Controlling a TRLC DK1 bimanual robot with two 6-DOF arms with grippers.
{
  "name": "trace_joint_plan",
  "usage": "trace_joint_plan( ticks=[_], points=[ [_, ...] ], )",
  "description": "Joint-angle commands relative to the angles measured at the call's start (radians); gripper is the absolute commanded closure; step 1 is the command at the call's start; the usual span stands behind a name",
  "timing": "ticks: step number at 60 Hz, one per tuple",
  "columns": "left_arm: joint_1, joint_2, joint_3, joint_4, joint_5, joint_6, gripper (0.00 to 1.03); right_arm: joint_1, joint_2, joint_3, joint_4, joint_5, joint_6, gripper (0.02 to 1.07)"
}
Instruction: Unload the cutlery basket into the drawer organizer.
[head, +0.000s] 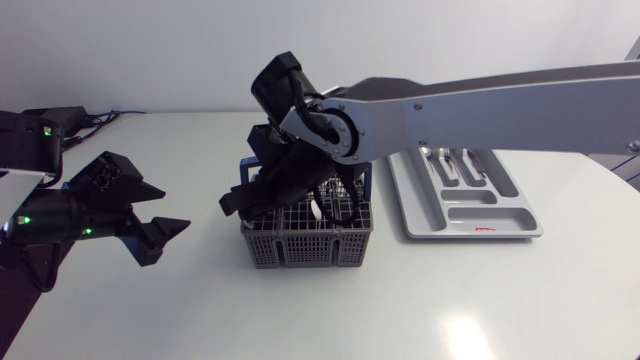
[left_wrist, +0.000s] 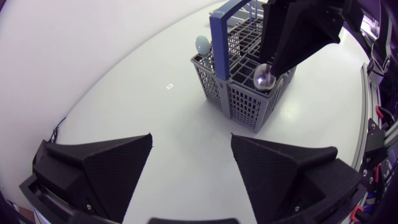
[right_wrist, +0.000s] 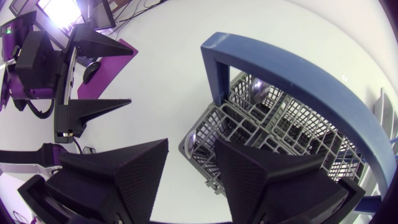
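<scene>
Faintly, red label (head: 485, 229) on drawer organizer (head: 435, 230) front rim, print illegible.

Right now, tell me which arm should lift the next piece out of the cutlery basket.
Right arm. The right gripper, open, hangs directly over the basket, and the drawer organizer lies on that side. The left gripper, also open, sits apart from the basket.

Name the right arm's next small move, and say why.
Probably lower the right pincer straight down. Its jaws stand open over a corner of the cutlery basket, and a spoon stands bowl-up just beneath them, not yet gripped.
</scene>
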Motion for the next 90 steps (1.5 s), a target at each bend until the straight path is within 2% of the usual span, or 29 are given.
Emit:
trace_joint_plan(
  ticks=[1, 10, 16, 37, 57, 69, 90],
  points=[
    [0.006, 0.020, -0.020, 0.012, 0.011, 0.011, 0.11, 0.012, 0.034, 0.010, 0.008, 0.008, 0.033, 0.57],
    [0.004, 0.029, -0.020, 0.020, 0.011, 0.010, 0.11, 0.014, 0.040, 0.007, 0.015, 0.008, 0.039, 0.66],
    [0.003, 0.032, -0.018, 0.022, 0.011, 0.010, 0.11, 0.017, 0.040, 0.005, 0.017, 0.008, 0.040, 0.78],
    [0.001, 0.042, -0.020, 0.026, 0.011, 0.010, 0.11, 0.026, 0.048, -0.012, 0.049, 0.024, 0.045, 0.96],
    [-0.005, 0.043, -0.020, 0.028, 0.013, 0.008, 0.11, 0.029, 0.008, -0.032, 0.051, 0.001, 0.034, 0.98],
    [-0.007, 0.043, -0.024, 0.028, 0.013, 0.008, 0.11, 0.012, -0.038, -0.051, 0.052, -0.087, 0.030, 0.98],
    [-0.005, 0.042, -0.030, 0.028, 0.017, 0.011, 0.11, 0.000, -0.116, -0.062, 0.055, -0.111, 0.027, 0.98]
  ],
)
